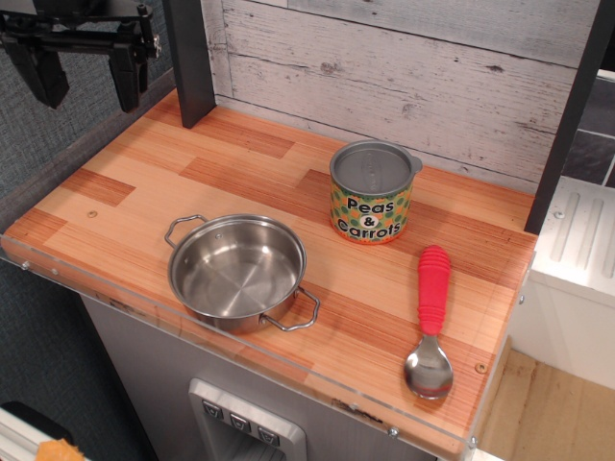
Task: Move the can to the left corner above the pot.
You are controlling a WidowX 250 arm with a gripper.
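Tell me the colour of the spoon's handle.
Red, ribbed; the spoon shows clearly in the observation.image view.

"Peas & Carrots" on the can [372,192]

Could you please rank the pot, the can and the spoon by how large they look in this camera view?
1. pot, widest footprint.
2. and 3. can and spoon: unsure. The spoon is longer but thin and nearer the camera; the can is bulkier.
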